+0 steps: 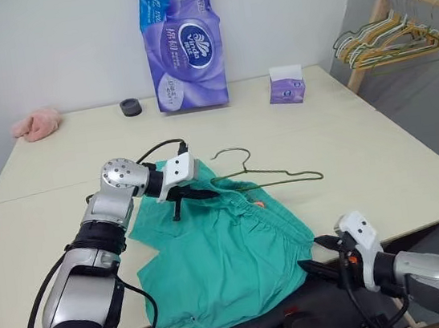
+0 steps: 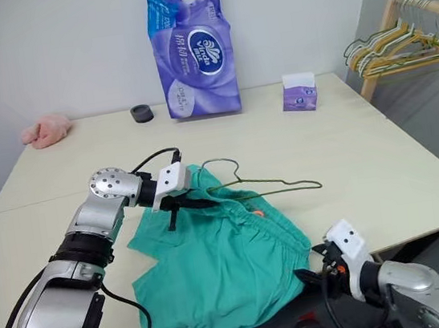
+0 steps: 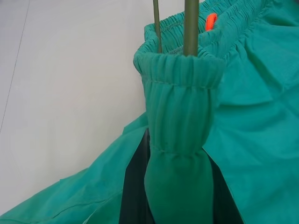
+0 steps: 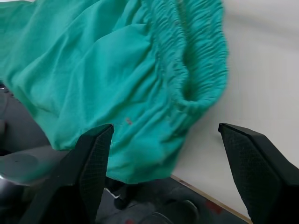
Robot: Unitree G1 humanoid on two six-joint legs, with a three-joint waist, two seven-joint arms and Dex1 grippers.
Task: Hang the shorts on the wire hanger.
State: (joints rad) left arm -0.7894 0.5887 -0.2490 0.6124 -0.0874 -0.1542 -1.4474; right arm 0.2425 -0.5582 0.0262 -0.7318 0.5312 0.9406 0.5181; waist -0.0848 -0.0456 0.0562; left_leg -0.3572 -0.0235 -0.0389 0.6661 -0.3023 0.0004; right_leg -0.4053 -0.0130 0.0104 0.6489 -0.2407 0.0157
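Observation:
The teal-green shorts [image 1: 224, 260] lie spread on the table, their lower hem drooping over the front edge. My left gripper [image 1: 184, 193] is shut on the gathered waistband [image 3: 180, 93] at the shorts' far left corner, and the cloth is bunched between its fingers. The wire hanger [image 1: 274, 175] lies flat behind the shorts with its hook up-table; one end of it runs into the waistband opening, where two wires [image 3: 190, 28] enter the cloth. My right gripper [image 1: 320, 254] stands open at the front edge, just off the waistband's right end [image 4: 196, 70], holding nothing.
A purple tissue pack [image 1: 183, 43], a small tissue box [image 1: 286, 86], a black round lid [image 1: 130, 107] and a pink cloth lump [image 1: 36, 123] sit along the back of the table. A wooden rack with several hangers [image 1: 389, 36] stands at the far right.

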